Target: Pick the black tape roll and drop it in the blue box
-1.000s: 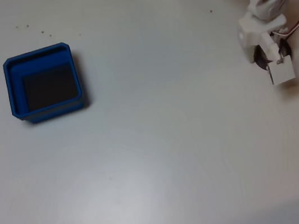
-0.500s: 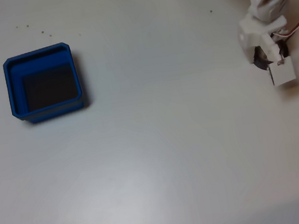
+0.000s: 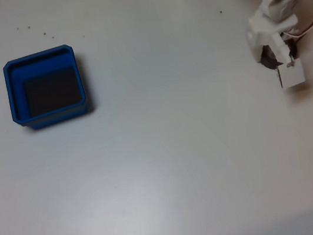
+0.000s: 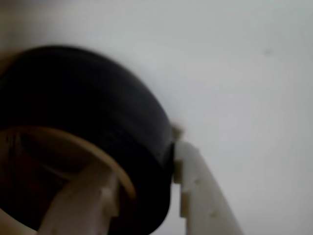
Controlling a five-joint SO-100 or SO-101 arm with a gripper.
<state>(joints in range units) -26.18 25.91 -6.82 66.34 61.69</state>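
The white table (image 3: 170,163) took up nearly all of the fixed view, and the blue box (image 3: 15,92) sat on it toward the left, its dark floor bare. Well apart from the box, far off to its right and slightly higher in that view, stood the white arm (image 3: 274,12) with its red and black wires. Its gripper (image 3: 276,65) pointed down at the table, and a dark sliver of the black tape roll (image 3: 267,58) showed between the white parts. The wrist view gave the grasp more plainly: the black tape roll (image 4: 98,112) filled the left of the picture, one finger (image 4: 83,200) ran through its pale core and the other finger (image 4: 200,196) pressed against the outer black wall, so the jaws were closed most of the way on the ring's wall. Whether the roll had left the table could not be told from either view. The step in hand looked like the lift before the carry toward the box. To do it well, the hold on the wall should stay firm, the rise should be straight and clear the table before any sideways swing, and release should wait until the roll hangs over the box's dark floor, not its stepped rim.
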